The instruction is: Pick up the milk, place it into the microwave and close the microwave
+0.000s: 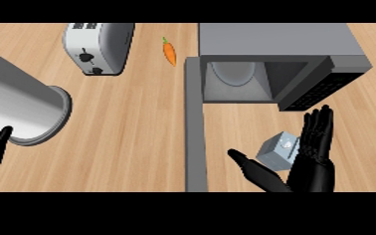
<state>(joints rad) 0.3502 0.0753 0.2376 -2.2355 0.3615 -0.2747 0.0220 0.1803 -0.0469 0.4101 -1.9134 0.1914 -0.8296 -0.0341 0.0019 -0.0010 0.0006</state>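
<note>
The milk (277, 151) is a small grey-white carton lying on the wooden counter in front of the microwave. My right hand (312, 154) is around it with straight fingers on its right side and the thumb spread out to its lower left; the hand is open. The microwave (283, 45) stands at the upper right with its door (194, 124) swung open toward me, edge-on, and a round plate (234, 72) shows inside its cavity. Only a dark fingertip of my left hand (4, 140) shows at the left edge.
A silver toaster (98, 47) stands at the upper left. A carrot (169, 52) lies between the toaster and the microwave. A large metal pot (29, 107) fills the left side. Bare wood spans the middle of the counter (132, 144).
</note>
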